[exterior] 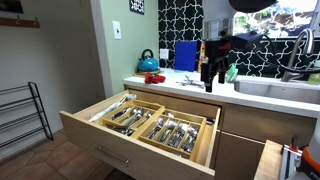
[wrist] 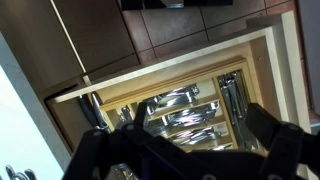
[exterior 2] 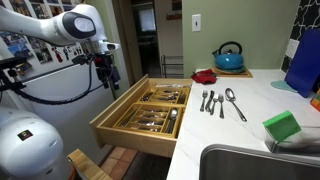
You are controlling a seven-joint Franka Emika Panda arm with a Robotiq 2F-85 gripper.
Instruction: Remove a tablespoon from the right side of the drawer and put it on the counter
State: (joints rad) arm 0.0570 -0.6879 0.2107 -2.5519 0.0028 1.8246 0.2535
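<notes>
The light-wood drawer (exterior: 100, 140) (exterior 2: 125, 132) stands pulled open, and its dividers hold several rows of cutlery (exterior: 170, 128) (exterior 2: 155, 120). The wrist view looks straight down on the drawer (wrist: 170, 85) and its cutlery compartments (wrist: 185, 110). My gripper (exterior: 210, 78) (exterior 2: 105, 80) (wrist: 180, 135) hangs above the open drawer, clear of the cutlery, with its fingers wide open and nothing between them. The whitish counter (exterior: 200, 92) (exterior 2: 250, 125) bears a few pieces of cutlery (exterior 2: 220, 101), among them a spoon (exterior 2: 234, 102).
On the counter stand a blue kettle (exterior 2: 228, 56) (exterior: 148, 62), a red item (exterior 2: 204, 76), a blue board (exterior: 186, 55) and a green sponge (exterior 2: 282, 126) by the sink (exterior 2: 250, 165). A black wire rack (exterior: 22, 112) stands on the floor by the wall.
</notes>
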